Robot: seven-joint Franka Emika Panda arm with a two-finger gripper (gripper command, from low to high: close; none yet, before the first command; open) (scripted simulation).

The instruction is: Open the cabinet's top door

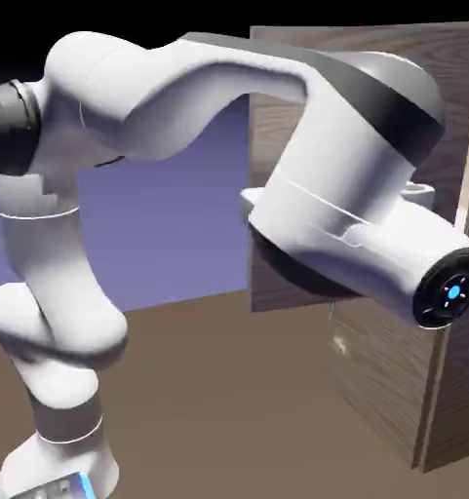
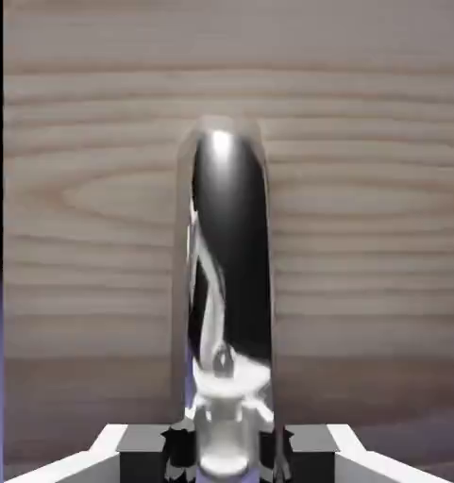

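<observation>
1. Closest to me in the exterior view, the white arm [image 1: 179, 88] fills most of the picture, rising from its base at the lower left, folding over at the top and reaching right; its last fat link ends in a dark round cap with a blue light [image 1: 453, 292].
2. The end effector [image 2: 227, 443] is hidden behind that link in the exterior view. In the hand view its two grey fingertips [image 2: 178, 451] sit at the bottom edge, drawn in tight on the curved silver handle [image 2: 228, 283], which runs up between them and mirrors the hand.
3. Just behind the handle, the top door [image 2: 362, 236] fills the hand view with pale wood grain, a strip of dark and violet showing past its left edge.
4. In the exterior view the door [image 1: 384, 370] stands swung out from the cabinet [image 1: 277, 146], a wood-grain slab angled toward the camera at the right, above the brown bench [image 1: 228, 390].
5. Farthest back, the blue-violet backdrop [image 1: 170, 234] shows between arm and cabinet.
</observation>
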